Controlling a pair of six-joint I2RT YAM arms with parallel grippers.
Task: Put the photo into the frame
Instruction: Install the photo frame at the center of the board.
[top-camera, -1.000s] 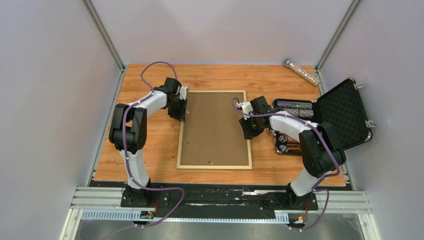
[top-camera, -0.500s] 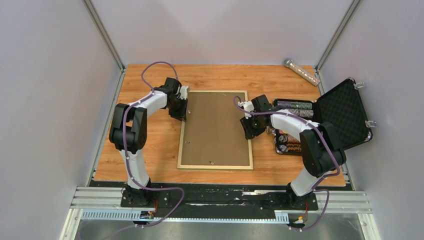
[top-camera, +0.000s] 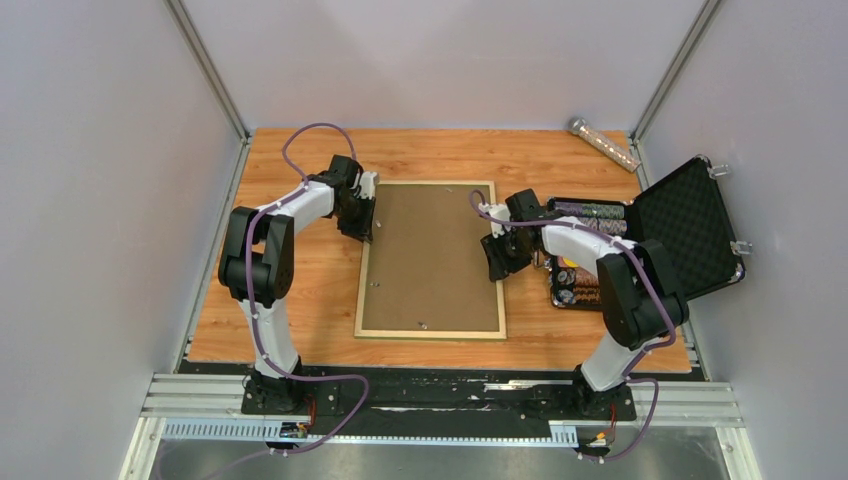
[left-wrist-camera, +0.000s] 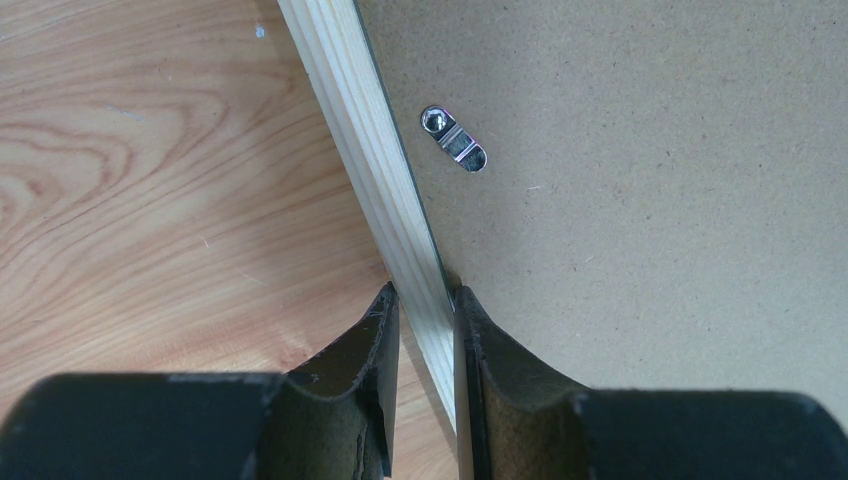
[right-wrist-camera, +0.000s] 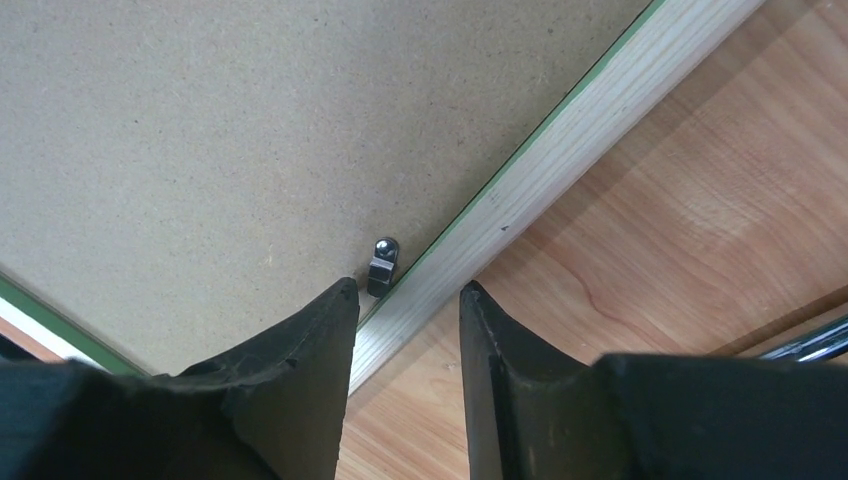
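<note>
The frame (top-camera: 430, 333) lies face down on the table, pale wood rails up, and a brown backing board (top-camera: 430, 255) fills it. The photo is hidden. My left gripper (top-camera: 360, 228) is shut on the frame's left rail (left-wrist-camera: 360, 130), one finger on each side of it (left-wrist-camera: 425, 292). A metal turn clip (left-wrist-camera: 455, 140) sits on the board just ahead. My right gripper (top-camera: 497, 262) straddles the right rail (right-wrist-camera: 560, 150) with its jaws open (right-wrist-camera: 408, 288), a gap showing beside the outer finger. A dark clip (right-wrist-camera: 382, 265) lies by the inner fingertip.
An open black case (top-camera: 690, 230) with rows of poker chips (top-camera: 590, 212) stands right of the frame, close behind my right arm. A clear tube of chips (top-camera: 603, 143) lies at the back right corner. Grey walls enclose the wooden table (top-camera: 300, 300).
My right gripper's jaws have widened around the right rail and its wrist has shifted a little to the right. The left gripper has kept its hold.
</note>
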